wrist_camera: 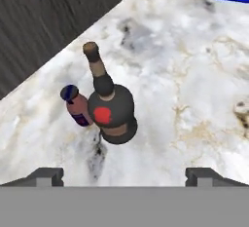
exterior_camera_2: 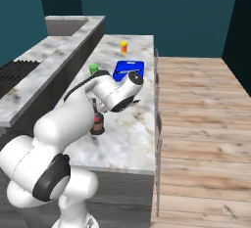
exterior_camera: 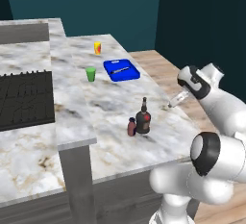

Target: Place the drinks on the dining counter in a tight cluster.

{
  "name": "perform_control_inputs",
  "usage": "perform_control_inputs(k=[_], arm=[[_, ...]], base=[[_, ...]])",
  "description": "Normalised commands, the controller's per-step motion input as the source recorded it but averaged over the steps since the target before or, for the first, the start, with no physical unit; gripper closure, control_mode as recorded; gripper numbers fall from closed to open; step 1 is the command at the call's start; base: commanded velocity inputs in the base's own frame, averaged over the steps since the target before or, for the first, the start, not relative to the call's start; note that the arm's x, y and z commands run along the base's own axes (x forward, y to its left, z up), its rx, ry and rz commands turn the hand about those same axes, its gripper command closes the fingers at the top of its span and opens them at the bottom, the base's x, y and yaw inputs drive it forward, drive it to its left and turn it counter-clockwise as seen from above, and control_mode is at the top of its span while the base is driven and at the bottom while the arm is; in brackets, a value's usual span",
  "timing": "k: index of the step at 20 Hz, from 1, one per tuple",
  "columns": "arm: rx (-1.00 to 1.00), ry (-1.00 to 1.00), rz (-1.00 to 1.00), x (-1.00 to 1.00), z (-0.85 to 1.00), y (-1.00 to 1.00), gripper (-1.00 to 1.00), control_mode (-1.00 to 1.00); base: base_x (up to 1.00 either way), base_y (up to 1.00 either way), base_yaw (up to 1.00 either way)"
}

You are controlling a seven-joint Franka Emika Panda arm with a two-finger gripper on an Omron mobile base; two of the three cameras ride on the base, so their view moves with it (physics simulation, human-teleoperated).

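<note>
Left base view: the squat dark brown round bottle (exterior_camera: 143, 120) with thin neck and red label stands upright on the white-grey veined marble dining counter (exterior_camera: 115, 103), the tiny maroon bottle (exterior_camera: 131, 127) just beside it on its left. Farther away stand a green cup (exterior_camera: 90, 74), a yellow-orange cup (exterior_camera: 97, 48) and a blue flat tray (exterior_camera: 121, 69).

Right base view: the white arm bends over the counter and partly hides the brown bottle (exterior_camera_2: 98, 122).

Hand view: the gripper (wrist_camera: 124, 175) hangs above both bottles, its fingers (wrist_camera: 46, 175) spread wide, holding nothing.
</note>
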Motion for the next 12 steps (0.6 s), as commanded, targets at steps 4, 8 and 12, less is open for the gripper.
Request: perform_control_inputs(k=[4,8,12], arm=[[-0.18,0.28,-0.41,-0.23,0.07,0.07,-1.00,-1.00],[-0.13,0.28,-0.47,-0.28,0.03,0.00,-1.00,-1.00],[-0.08,0.21,-0.51,-0.28,0.09,0.00,-1.00,-1.00]], base=[[0.00,0.00,0.00],[0.00,0.00,0.00],[0.00,0.00,0.00]])
